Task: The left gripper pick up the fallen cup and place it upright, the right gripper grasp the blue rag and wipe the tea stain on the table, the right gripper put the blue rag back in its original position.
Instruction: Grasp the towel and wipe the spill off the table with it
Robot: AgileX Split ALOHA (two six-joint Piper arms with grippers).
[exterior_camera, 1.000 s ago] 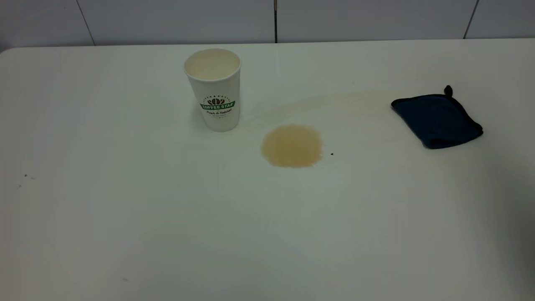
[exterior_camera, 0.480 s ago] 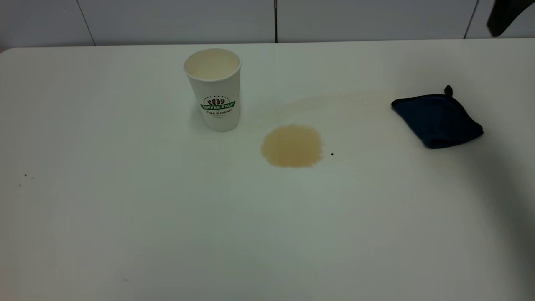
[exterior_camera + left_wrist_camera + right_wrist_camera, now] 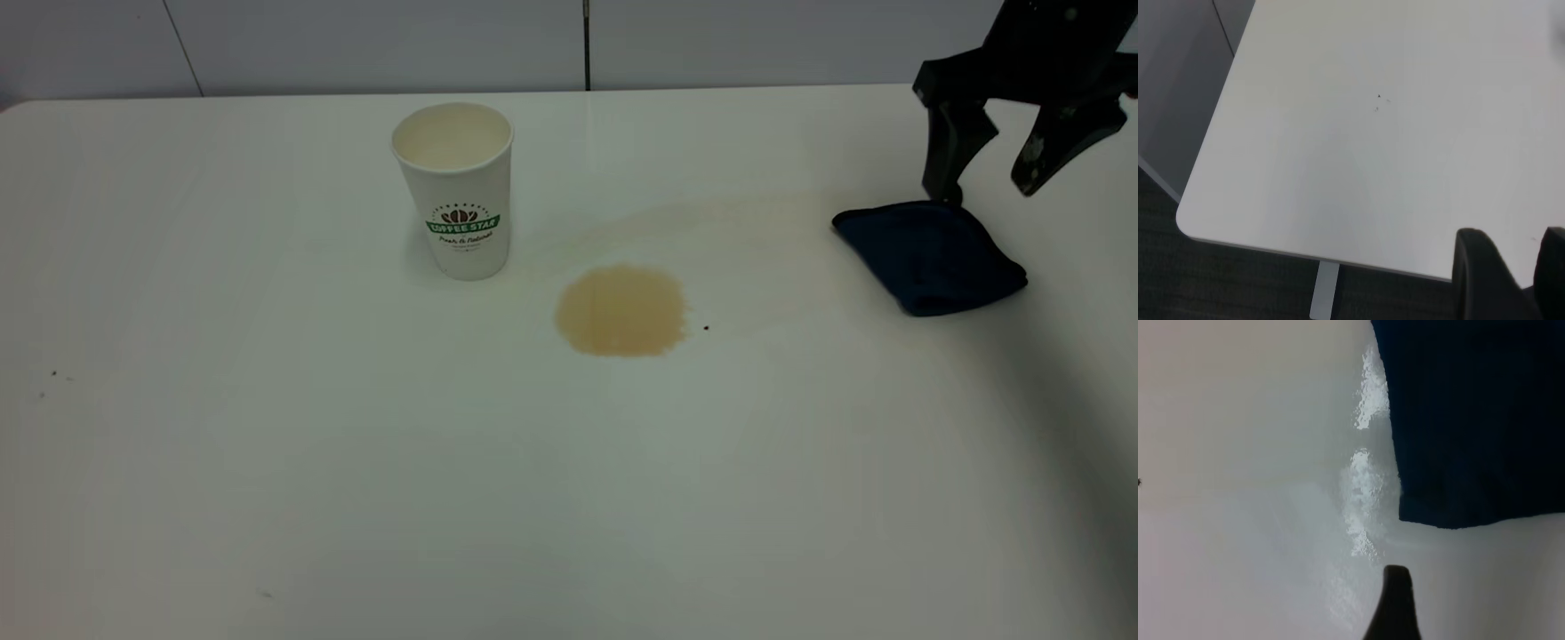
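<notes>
Right gripper [image 3: 987, 187] upper right, fingers spread – hanging over the blue rag [image 3: 929, 258], holding nothing, cup [image 3: 455, 191] upright.

One cup [image 3: 455, 188], well off to the left of the right gripper [image 3: 987, 188]. One tea stain [image 3: 621, 310], between that cup and the gripper. One tiny black speck [image 3: 706, 327] just beside the stain. One blue rag [image 3: 930, 258], directly under the gripper's spread fingers. One table [image 3: 356, 462]. Grippers: two, right gripper over the rag, left gripper [image 3: 1511, 273] seen only from its own wrist.
</notes>
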